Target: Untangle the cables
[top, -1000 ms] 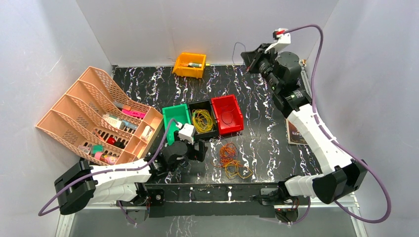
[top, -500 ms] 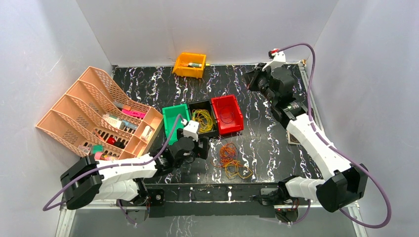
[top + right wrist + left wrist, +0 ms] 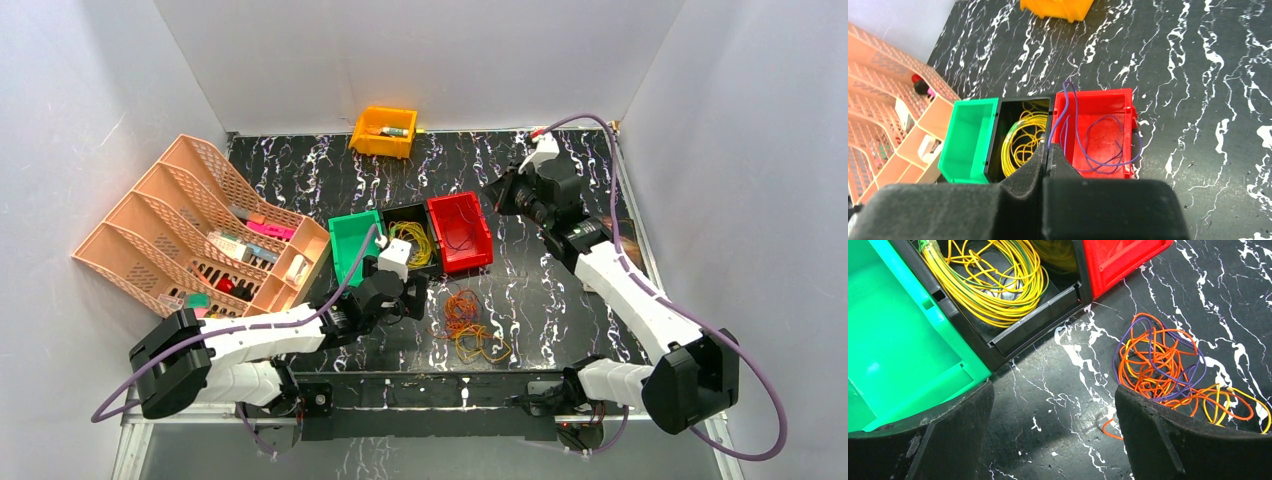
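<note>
Inside black bin (image 3: 1038, 322) yellow cables (image 3: 993, 285), over red bin (image 3: 1108, 97) right claw (image 3: 1046, 150) pinching purple cable (image 3: 1098, 162), left claw (image 3: 1052, 390) released

**Plastics and foam on a polished marble-look top**

The table (image 3: 1198, 300) is a smooth, black, white-veined surface with a slight gloss. The green bin (image 3: 893, 340), black bin (image 3: 1033, 322) and red bin (image 3: 1118, 260) are 3 moulded plastic boxes, smooth with a soft sheen. The yellow cables (image 3: 998, 290), the orange and purple tangle (image 3: 1158, 365) and the purple cable (image 3: 1067, 107) have slick plastic sheathing. Fingers of the left gripper (image 3: 1053, 405) and right gripper (image 3: 1047, 152) are matt black and grainy, like dense foam. The peach organiser (image 3: 190, 215) is perforated plastic, matt.
</note>
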`<state>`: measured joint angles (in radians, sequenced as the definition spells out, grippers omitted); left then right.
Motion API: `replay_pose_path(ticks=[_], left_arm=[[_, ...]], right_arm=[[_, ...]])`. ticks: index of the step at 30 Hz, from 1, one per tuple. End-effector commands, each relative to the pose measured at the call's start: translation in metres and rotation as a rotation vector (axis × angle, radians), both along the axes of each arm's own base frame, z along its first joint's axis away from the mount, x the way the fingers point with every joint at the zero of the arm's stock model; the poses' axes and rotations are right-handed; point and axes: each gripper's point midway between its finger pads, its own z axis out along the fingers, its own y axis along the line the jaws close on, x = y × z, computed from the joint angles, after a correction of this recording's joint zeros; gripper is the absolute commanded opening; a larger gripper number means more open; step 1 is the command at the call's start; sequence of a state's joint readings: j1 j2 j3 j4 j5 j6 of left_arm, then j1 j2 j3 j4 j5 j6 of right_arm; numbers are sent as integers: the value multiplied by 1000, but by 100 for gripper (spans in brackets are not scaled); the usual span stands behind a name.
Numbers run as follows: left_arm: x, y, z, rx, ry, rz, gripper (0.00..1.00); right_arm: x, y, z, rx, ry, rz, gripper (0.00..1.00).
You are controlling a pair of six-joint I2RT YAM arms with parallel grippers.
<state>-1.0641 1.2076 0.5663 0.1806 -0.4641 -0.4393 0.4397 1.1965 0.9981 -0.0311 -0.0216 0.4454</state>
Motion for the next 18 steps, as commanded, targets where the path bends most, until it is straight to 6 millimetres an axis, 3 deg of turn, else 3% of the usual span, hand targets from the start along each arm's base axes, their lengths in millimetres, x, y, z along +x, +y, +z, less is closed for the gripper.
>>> replay_pose_path(ticks=[1, 12, 18], left_arm=[[3, -1, 9, 1, -7, 13, 90], [3, -1, 7, 21, 7, 18, 90], [2, 2, 4, 18, 15, 30, 90]], right_arm=[[-7, 14, 3, -13, -41, 121, 0], [-15, 53, -61, -33, 130, 375, 0], [1, 34, -104, -125, 238, 234, 0]])
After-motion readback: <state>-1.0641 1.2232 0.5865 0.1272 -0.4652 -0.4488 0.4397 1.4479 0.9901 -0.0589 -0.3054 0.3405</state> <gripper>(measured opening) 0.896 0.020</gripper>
